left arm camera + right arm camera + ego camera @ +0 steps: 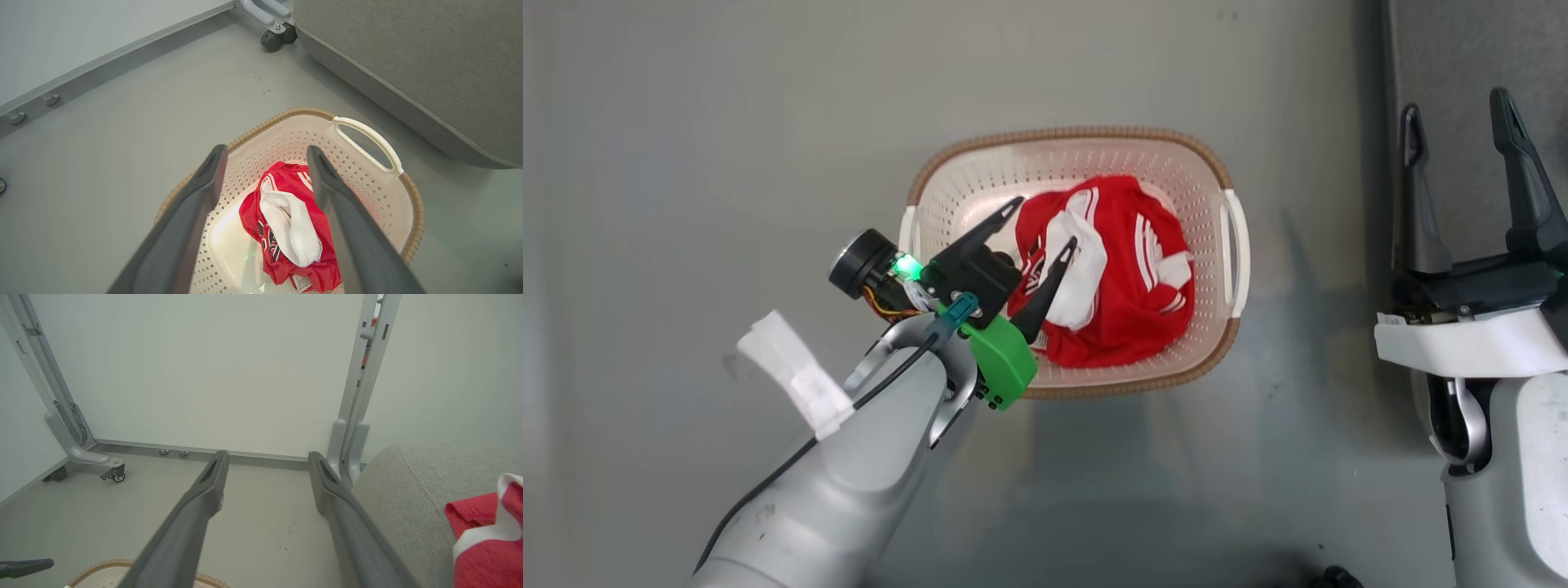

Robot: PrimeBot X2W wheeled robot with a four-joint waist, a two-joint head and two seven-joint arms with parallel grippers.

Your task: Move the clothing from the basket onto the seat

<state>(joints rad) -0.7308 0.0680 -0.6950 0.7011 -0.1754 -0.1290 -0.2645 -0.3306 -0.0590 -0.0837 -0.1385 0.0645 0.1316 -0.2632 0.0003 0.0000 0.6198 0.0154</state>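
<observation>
Left fingers [192, 212], spread apart, hover over clothing [282, 183] lying in basket [380, 196].

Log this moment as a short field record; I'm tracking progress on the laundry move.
basket: on the floor beside the seat
clothing: red and white, bunched in the basket
garment: red and white, lying on the seat
left gripper: open, empty, over the clothing
right gripper: open, empty, away from the basket
</observation>
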